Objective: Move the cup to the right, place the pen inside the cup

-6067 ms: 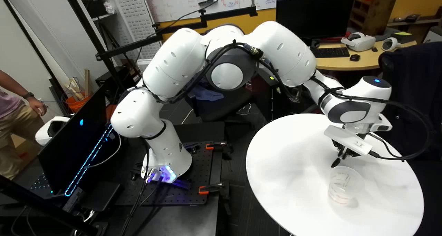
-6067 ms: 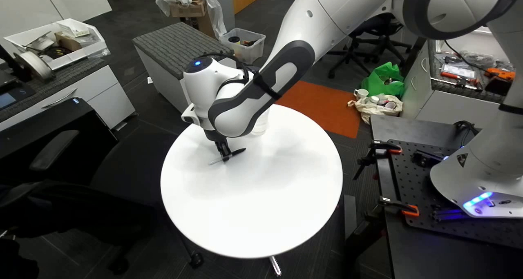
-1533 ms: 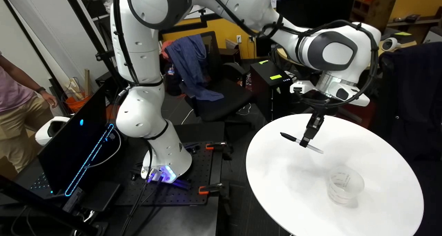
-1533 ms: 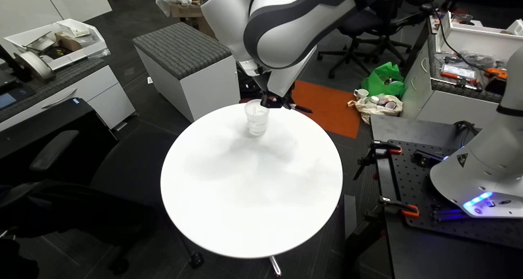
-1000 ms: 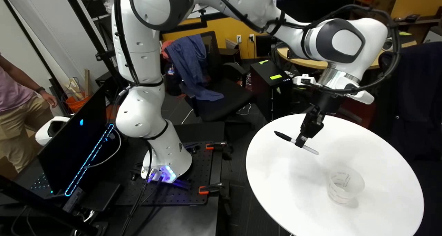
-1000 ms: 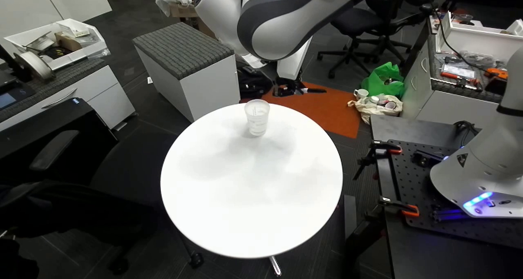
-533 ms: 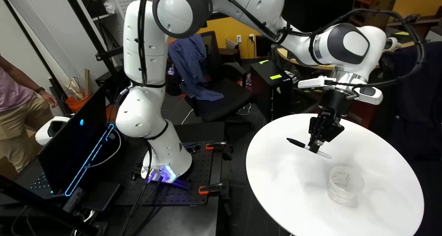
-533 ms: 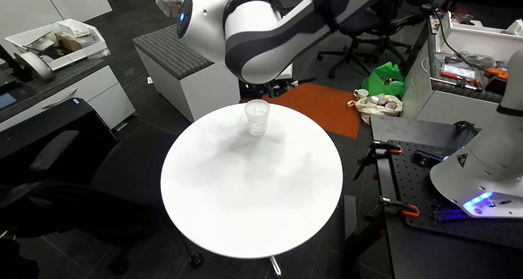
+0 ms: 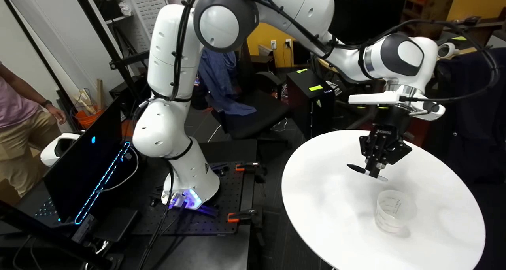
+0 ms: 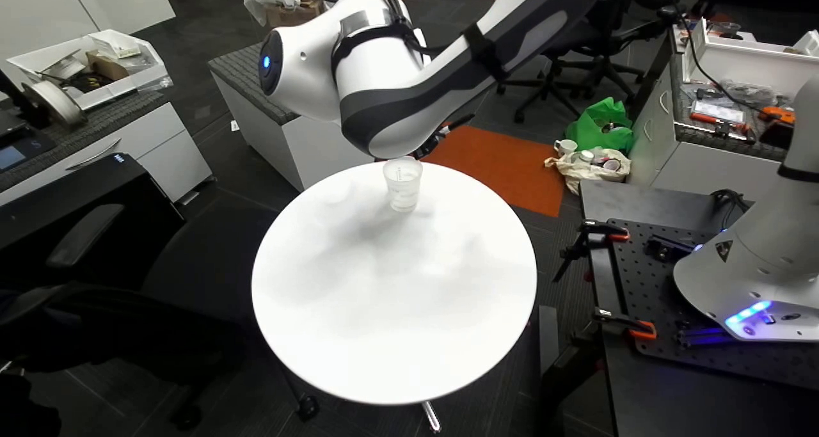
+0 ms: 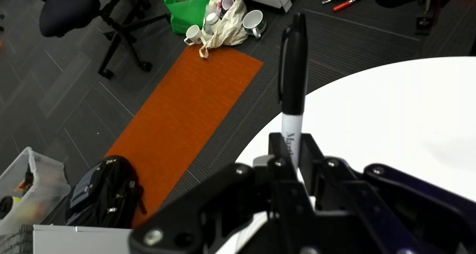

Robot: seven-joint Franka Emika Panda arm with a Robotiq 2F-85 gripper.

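1. Moved since the frame a moment earlier are the arm (image 9: 219,27), the fingers (image 9: 373,170) and the pen (image 11: 295,79); all three are shifted rightward in an exterior view, while the cup (image 10: 403,187) is left in its place.
2. The arm is arched from left to right in that view, and its far end is carried above the bench (image 9: 324,214).
3. The bench, round and white, is shown in both exterior views; part of its edge is also caught at the right of the wrist view.
4. An orange floor strip (image 10: 505,174) is seen past the bench, and a black backpack (image 11: 106,194) is seen at its edge in the wrist view.
5. The cup, clear and faintly marked on its wall, is stood upright on the bench.
6. The fingers are closed on the pen: its pale barrel is pinched between them, a little behind the black cap, and some printed lettering is left partly visible in the wrist view.
7. The pen is held above the bench, slanted in both exterior views, outside the cup and apart from it; of its two ends, the pale one is set nearer to the cup.
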